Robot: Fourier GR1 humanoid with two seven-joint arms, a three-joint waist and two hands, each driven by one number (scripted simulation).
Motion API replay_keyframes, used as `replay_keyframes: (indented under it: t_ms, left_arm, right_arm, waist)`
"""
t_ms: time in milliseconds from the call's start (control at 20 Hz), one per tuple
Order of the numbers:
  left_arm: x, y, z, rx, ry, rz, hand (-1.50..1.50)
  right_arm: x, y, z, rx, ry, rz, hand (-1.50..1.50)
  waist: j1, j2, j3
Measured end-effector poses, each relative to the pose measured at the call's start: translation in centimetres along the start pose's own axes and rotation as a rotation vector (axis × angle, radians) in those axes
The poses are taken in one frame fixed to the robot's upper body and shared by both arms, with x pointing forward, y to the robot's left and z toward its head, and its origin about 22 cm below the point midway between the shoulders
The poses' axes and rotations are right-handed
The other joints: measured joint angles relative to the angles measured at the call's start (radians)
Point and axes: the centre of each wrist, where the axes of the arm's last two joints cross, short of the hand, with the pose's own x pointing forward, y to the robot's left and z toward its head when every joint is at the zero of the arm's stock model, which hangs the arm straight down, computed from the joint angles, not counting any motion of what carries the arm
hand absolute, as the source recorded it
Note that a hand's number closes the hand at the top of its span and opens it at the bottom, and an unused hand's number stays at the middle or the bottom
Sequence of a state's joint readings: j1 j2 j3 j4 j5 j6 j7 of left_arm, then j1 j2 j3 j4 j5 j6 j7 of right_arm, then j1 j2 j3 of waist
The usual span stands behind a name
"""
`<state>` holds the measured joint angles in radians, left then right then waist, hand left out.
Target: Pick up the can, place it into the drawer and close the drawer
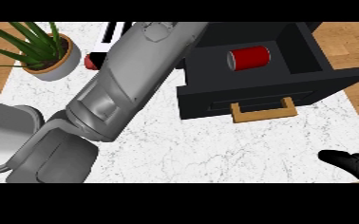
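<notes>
Fingers of the right hand [344, 161], state unclear, show at the lower right edge, well apart from the open drawer [210, 71] holding the red can [250, 58].

— What lies around the right hand [342, 162]?
— A counter [210, 156] of white marble with thin grey veins. It spreads out to the hand's left and ahead of it.
— And past the counter's edge?
— A wooden floor [344, 42] of warm brown boards, ahead of the hand; another strip shows far to its left.
— Anything standing on the marble?
— Far to the hand's left and ahead, a green spiky plant [28, 38] in a grey pot [60, 69] with a brown rim, near the counter's corner. The light is even.
</notes>
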<state>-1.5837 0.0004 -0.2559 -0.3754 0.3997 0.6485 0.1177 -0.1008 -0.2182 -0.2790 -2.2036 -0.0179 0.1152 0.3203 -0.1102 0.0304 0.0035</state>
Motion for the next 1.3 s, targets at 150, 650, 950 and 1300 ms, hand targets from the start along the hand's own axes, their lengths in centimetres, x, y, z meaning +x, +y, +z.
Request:
replay_keyframes:
  t_ms: [150, 650, 950, 1300]
  left_arm:
    - [0.0, 0.0, -0.1, 0.002, 0.007, 0.029, -1.5]
    - [0.6, 0.1, -0.3, 0.008, 0.002, 0.105, -1.5]
    - [0.6, 0.0, -0.3, 0.004, -0.015, 0.089, -1.5]
    - [1.0, 0.5, -0.7, -0.013, -0.017, 0.084, -1.5]
  right_arm:
    - [0.3, 0.4, -0.6, 0.03, -0.044, 0.079, -1.5]
    - [-1.2, 2.9, -3.6, 0.126, -0.107, 0.406, -1.5]
    - [-3.6, 6.6, -6.0, 0.177, -0.114, 0.568, -1.5]
    - [-8.0, 9.8, -7.8, 0.234, -0.101, 0.751, -1.5]
  waist:
    - [0.007, 0.0, 0.0]
    - [0.041, 0.001, -0.001]
    - [0.071, -0.005, -0.002]
    - [0.101, -0.013, -0.002]
